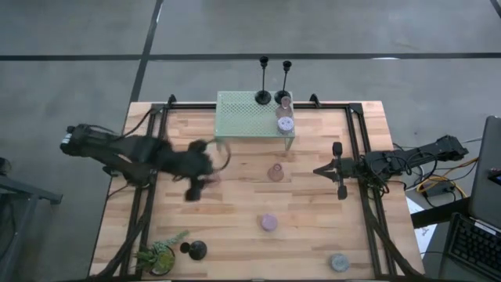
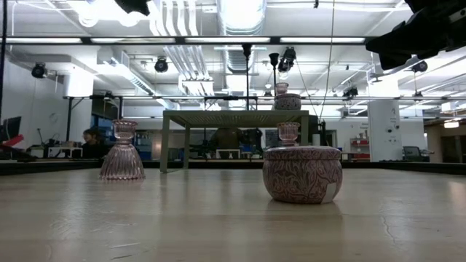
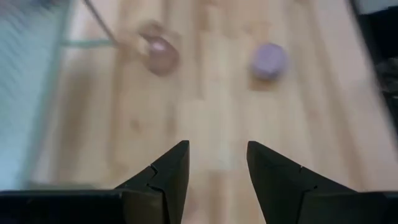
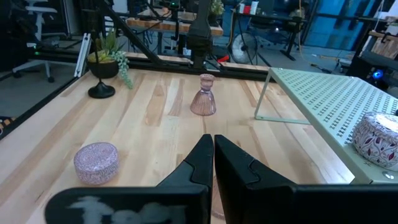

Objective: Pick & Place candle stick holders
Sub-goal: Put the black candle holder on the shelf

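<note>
My left gripper is open and empty, raised above the table left of centre; its fingers point toward the table's right. A pinkish cup stands on its base beneath it. A second pinkish cup and a lilac puck stand at mid-table. A grey puck sits near the front edge. A black holder stands front left. On the green rack stand two black holders, a cup and a puck. My right gripper is shut and empty, right of the middle cup.
A small green potted plant stands at the front left corner, beside the black holder. The rack's legs stand on the table's far middle. Black frame rails run along the table's left and right sides.
</note>
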You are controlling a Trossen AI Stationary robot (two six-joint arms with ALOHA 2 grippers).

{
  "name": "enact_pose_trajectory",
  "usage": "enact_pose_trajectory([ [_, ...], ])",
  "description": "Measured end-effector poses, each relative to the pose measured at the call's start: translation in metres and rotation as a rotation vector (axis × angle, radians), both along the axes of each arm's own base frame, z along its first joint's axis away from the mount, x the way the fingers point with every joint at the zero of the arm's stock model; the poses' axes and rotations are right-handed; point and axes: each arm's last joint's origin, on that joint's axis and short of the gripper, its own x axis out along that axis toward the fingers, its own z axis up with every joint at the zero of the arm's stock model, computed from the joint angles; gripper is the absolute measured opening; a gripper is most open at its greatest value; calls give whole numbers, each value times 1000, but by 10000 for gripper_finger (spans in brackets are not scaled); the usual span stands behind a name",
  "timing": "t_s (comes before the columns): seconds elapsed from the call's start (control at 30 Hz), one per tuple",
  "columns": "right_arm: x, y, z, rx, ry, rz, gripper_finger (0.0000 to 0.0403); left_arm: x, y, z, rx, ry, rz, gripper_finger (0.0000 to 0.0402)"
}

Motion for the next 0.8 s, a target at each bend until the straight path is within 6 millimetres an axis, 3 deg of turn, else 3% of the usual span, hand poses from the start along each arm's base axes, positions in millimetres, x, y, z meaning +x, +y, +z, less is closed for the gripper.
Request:
enact_pose_trajectory([
  [0.4, 0, 0, 0, 0, 0, 0, 8, -64, -59, -46, -322, 104, -24, 165],
  [0.53, 0, 0, 0, 0, 0, 0, 8, -75, -75, -60, -386, 144, -37, 165],
  [0.8, 0, 0, 0, 0, 0, 0, 8, -84, -105, -79, -523, 34, -161, 165],
])
